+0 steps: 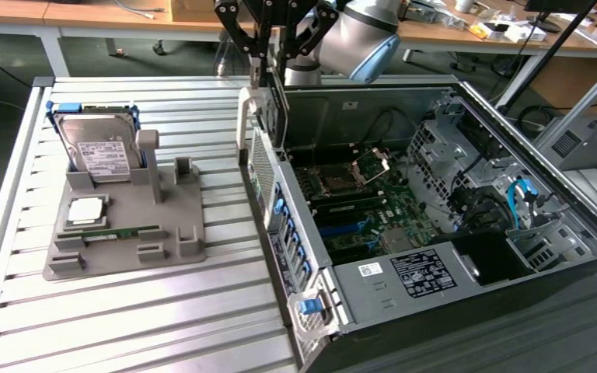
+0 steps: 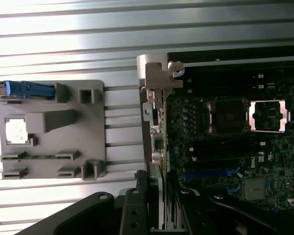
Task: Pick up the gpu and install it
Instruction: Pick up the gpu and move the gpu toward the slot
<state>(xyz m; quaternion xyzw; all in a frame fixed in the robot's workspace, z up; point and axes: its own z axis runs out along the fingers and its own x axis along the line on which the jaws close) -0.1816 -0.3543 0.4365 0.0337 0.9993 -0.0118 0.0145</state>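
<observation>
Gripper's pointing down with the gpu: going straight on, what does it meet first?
The gpu held under the gripper leads, so its lower edge would land first, probably on the motherboard just inside the case's rear wall. Depth is unclear; it might catch that wall instead.

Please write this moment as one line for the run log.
tool: shut on gpu | gpu: upright, above wall of open case, not seated | fixture: hard drive, memory stick in place

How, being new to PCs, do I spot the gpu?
Find the open case. At its wall beside the tray, the end effector grips a thin card: the gpu. Unlike the tray's boxy hard drive and green memory stick, it's dark with a silver bracket.
</observation>
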